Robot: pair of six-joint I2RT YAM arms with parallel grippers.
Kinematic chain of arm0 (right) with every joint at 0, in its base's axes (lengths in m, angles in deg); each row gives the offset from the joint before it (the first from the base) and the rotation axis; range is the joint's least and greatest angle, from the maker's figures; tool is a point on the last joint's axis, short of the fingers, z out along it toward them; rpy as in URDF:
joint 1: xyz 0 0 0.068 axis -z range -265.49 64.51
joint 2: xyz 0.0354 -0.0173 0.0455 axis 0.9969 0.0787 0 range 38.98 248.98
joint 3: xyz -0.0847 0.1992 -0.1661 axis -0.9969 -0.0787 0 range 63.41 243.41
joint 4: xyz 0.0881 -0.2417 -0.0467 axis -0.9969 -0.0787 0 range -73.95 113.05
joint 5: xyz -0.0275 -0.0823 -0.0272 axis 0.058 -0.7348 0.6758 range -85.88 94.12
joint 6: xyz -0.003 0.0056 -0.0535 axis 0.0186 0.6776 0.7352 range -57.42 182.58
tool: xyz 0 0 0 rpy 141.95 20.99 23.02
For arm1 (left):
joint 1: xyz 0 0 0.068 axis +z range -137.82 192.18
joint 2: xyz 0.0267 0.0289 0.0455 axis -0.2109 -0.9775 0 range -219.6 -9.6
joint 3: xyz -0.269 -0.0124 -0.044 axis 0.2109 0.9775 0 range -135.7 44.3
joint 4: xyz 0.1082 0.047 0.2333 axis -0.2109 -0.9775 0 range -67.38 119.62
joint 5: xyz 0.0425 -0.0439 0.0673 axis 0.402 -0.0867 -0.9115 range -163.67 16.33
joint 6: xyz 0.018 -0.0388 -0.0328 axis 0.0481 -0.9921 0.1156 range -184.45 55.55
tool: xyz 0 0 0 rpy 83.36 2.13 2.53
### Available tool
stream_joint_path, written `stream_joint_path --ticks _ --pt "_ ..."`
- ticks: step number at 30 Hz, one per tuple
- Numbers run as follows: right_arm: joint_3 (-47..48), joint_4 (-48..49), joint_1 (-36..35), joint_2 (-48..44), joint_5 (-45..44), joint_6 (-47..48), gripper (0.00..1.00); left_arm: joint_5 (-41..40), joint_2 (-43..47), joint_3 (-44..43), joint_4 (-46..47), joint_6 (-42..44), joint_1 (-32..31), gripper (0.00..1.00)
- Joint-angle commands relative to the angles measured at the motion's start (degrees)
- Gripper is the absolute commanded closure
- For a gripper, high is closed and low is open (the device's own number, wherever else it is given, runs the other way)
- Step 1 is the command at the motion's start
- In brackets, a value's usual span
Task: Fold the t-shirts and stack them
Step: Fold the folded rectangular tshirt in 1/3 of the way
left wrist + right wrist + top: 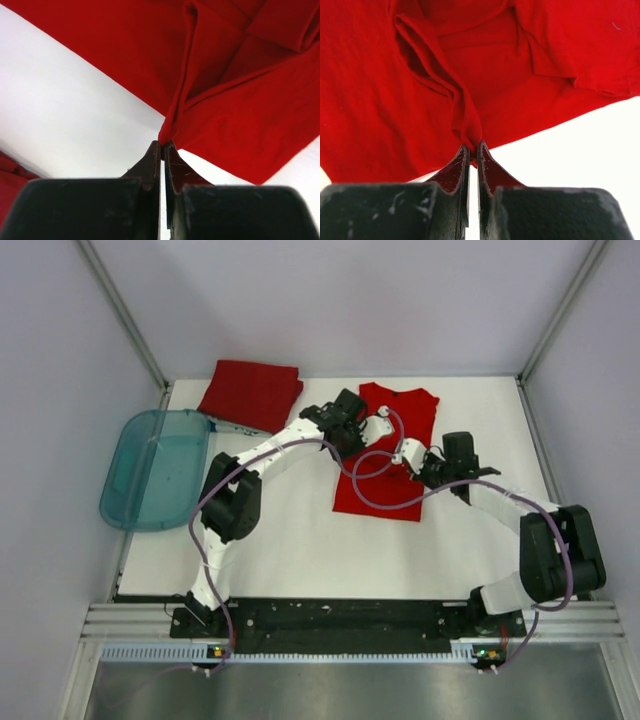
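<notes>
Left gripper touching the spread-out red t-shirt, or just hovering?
Touching. Left wrist view: left gripper is shut on a pinched fold of the t-shirt, fabric bunching at its tips.

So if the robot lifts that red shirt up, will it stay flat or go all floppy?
Probably floppy: the shirt bunches into soft ridges where the left gripper and the right gripper pinch it. It would likely sag between them when lifted. The cloth looks thin, so it is probably light too.

tub (130, 480) left, folded t-shirt (250, 395) behind, nearside free
</notes>
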Motion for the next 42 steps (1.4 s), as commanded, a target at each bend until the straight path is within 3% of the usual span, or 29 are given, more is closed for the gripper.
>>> stream_joint_path --ticks 1,7,13,15,17,19,21,24,27,30,33,35,38,42 --pt "4.2 4.9 0.7 4.4 3.0 2.8 1.0 -2.8 -2.9 -4.2 3.3 0.7 -0.5 1.0" --pt "6.1 5.7 2.1 10.5 0.3 2.4 1.0 -3.3 -8.5 -9.9 1.2 0.1 -0.5 1.0" --pt "6.2 8.4 2.9 12.7 -3.1 0.6 1.0 -7.6 -10.9 -10.2 3.5 0.4 -0.4 1.0" --pt "6.4 10.6 2.8 13.1 -6.2 -2.2 0.93 -9.1 -11.5 -10.5 4.5 -0.5 -0.4 0.99" --pt "8.0 11.8 3.4 13.9 -9.1 -6.5 0.88 -10.3 -11.6 -10.8 5.8 -1.3 -0.4 0.84" --pt "10.6 11.8 4.4 15.0 -11.7 -12.2 0.7 -12.3 -11.5 -11.0 8.0 -1.9 -0.3 0.64" --pt "14.0 11.0 6.0 16.3 -13.7 -18.7 0.59 -14.2 -12.1 -12.4 9.9 -1.2 0.2 0.51" --pt "20.3 7.3 9.1 17.4 -16.2 -31.7 0.58 -17.2 -13.8 -19.2 10.2 -2.0 2.2 0.44" --pt "26.3 -3.2 11.7 16.3 -15.0 -41.8 0.58 -14.5 -13.1 -23.3 7.4 -3.7 4.1 0.44" --pt "27.6 -10.3 12.1 11.8 -9.1 -48.1 0.56 -4.0 -6.7 -16.5 4.8 -0.7 3.8 0.48" --pt "23.0 -13.1 11.9 5.9 3.3 -54.7 0.52 11.0 4.5 -1.5 2.9 10.0 1.7 0.49" --pt "16.3 -12.3 11.9 0.4 5.9 -60.2 0.5 15.8 11.3 9.5 3.6 16.6 -0.7 0.46" --pt "12.8 -18.2 12.3 -2.7 4.0 -71.9 0.48 15.7 16.8 23.9 9.6 22.0 -4.4 0.41" --pt "8.4 -23.1 12.1 -5.7 3.8 -70.5 0.49 11.4 16.9 29.9 14.0 24.0 -7.5 0.38"
